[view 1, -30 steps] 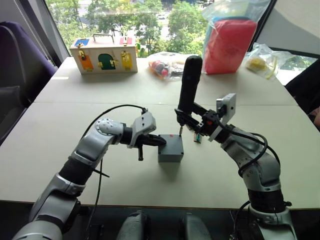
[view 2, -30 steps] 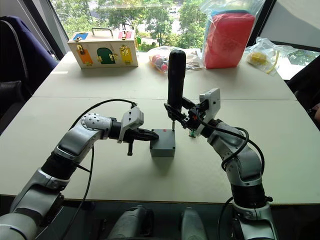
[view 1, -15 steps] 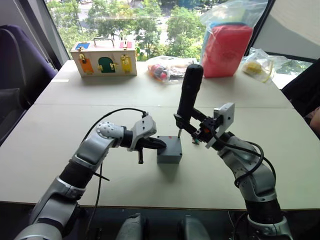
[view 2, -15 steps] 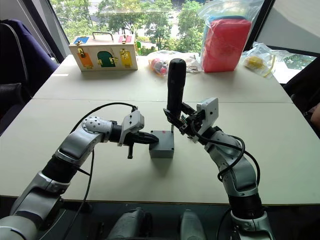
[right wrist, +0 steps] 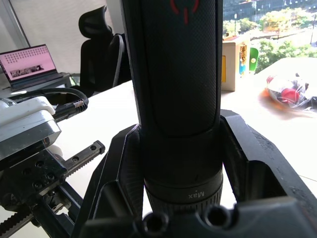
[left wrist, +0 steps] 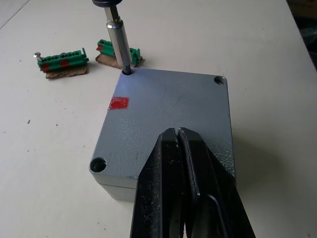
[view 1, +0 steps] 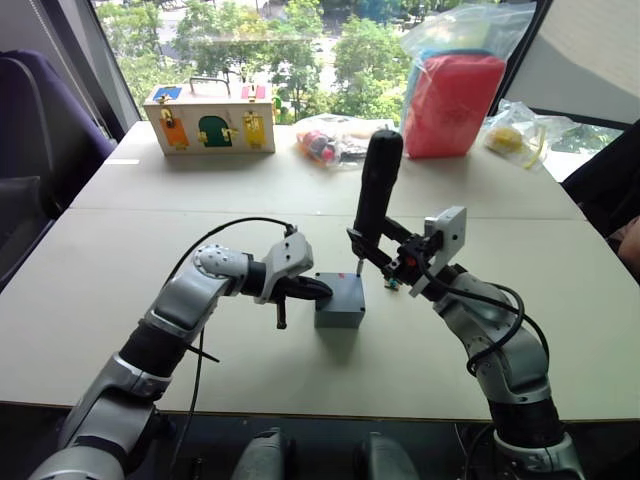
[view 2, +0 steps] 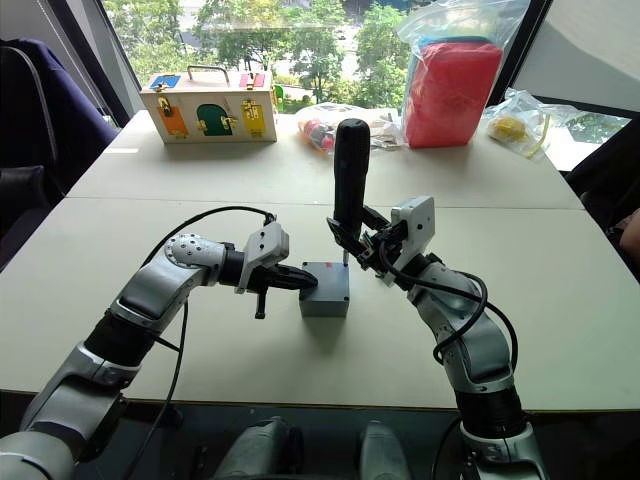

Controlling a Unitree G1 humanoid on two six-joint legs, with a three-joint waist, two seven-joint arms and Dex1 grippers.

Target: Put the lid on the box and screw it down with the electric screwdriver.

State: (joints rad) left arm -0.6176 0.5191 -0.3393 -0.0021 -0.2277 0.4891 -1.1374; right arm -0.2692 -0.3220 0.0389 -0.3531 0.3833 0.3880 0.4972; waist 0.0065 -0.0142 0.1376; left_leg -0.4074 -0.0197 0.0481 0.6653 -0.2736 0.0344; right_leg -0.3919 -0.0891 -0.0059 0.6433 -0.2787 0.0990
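The grey lid (left wrist: 168, 109), with a red mark on top, lies flat on the grey box (view 1: 340, 300) in the middle of the table. My left gripper (view 1: 322, 290) is shut, and its fingertips (left wrist: 179, 136) rest on the left part of the lid's top. The black electric screwdriver (view 1: 378, 185) stands almost upright with my right gripper (view 1: 375, 245) shut around its lower body. Its metal bit (left wrist: 120, 42) sits in the lid's far corner screw hole. In the right wrist view both fingers (right wrist: 119, 168) clasp the screwdriver (right wrist: 178, 89).
Two green connector pieces (left wrist: 62, 58) lie on the table just beyond the box. At the far edge stand a wooden box with coloured doors (view 1: 208, 118), a red pack in plastic (view 1: 452, 90) and smaller plastic bags (view 1: 330, 135). A dark chair (view 1: 30, 120) stands at left.
The camera has shifted slightly. The screwdriver stays upright on the lid's far corner, and the left gripper stays on the lid.
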